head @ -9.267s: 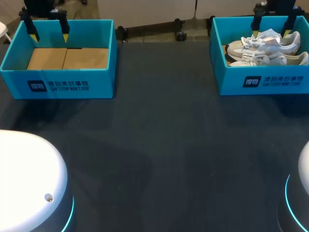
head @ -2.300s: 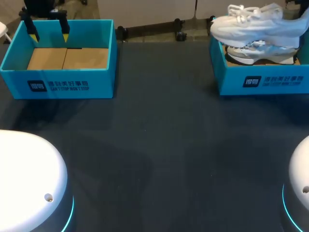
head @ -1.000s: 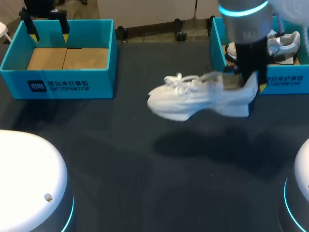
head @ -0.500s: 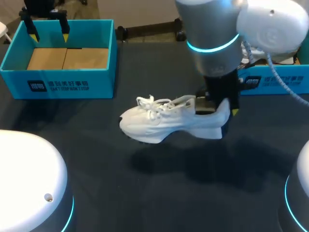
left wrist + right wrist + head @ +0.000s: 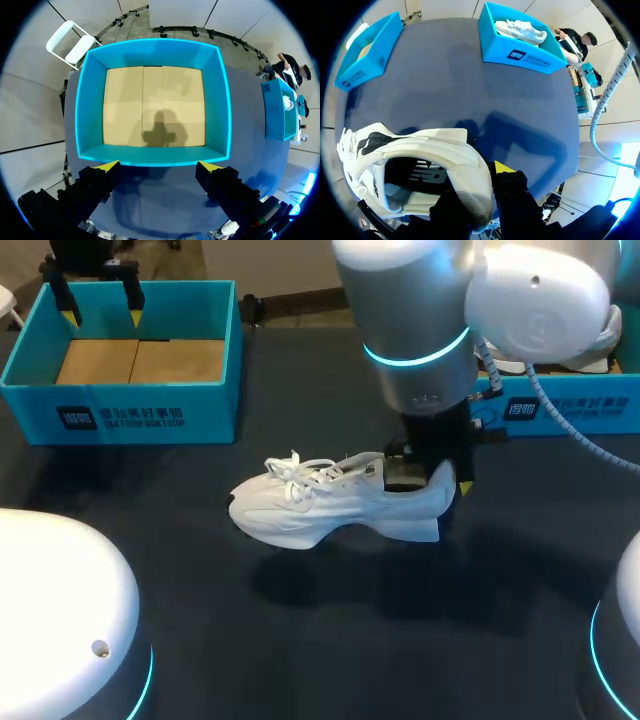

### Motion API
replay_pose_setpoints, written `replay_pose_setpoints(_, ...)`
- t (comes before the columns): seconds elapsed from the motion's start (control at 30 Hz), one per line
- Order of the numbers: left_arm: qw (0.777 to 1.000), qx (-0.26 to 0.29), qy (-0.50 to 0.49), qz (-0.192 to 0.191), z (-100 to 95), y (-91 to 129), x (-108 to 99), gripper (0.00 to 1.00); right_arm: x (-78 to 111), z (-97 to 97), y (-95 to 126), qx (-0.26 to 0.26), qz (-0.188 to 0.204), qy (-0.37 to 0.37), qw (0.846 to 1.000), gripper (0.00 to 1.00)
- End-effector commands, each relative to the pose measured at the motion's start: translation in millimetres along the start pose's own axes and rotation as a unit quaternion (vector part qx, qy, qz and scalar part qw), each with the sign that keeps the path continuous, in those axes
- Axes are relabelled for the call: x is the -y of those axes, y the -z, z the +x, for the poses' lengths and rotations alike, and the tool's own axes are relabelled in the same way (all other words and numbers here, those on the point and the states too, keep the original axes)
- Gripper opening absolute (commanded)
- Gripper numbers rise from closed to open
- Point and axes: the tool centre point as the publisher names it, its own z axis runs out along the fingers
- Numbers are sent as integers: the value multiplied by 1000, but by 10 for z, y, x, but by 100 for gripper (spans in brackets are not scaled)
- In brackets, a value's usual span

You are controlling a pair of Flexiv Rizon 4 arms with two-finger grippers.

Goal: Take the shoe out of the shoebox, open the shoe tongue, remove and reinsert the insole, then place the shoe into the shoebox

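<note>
Mid-table, white chunky-soled lace-up sneaker [image 5: 330, 508], heel collar clamped between jaws of right gripper [image 5: 432, 480]; left gripper [image 5: 157, 167] hangs wide-jawed over teal cardboard shoebox [image 5: 150, 156].

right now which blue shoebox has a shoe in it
The right shoebox: a white shoe lies inside it, while the left shoebox is empty.

A robotics lab is showing: the left arm [image 5: 55, 605] and right arm [image 5: 420, 335] are standing at a dark table [image 5: 330, 650], the left shoebox [image 5: 120, 418] and right shoebox [image 5: 575, 408] sitting at the table's far corners.
</note>
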Motion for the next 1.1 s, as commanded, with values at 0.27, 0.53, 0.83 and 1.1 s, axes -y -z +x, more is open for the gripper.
replay_pose_setpoints(0.27, 1000, 0, 0, 0, -1, 2, -2, 100, -3, 4, 5, -1, 0, -1, 1000, 0)
replay_pose_setpoints(0.53, 1000, 0, 0, 0, -1, 2, -2, 100, -69, 238, -221, -6, -11, -15, 1000, 0)
replay_pose_setpoints(0.83, 1000, 0, 0, 0, -1, 2, -2, 100, -214, 509, -703, -11, -15, -2, 1000, 0)
replay_pose_setpoints(1.1, 1000, 0, 0, 0, -1, 2, -2, 100, -308, 599, -1041, -4, -20, 16, 1000, 0)
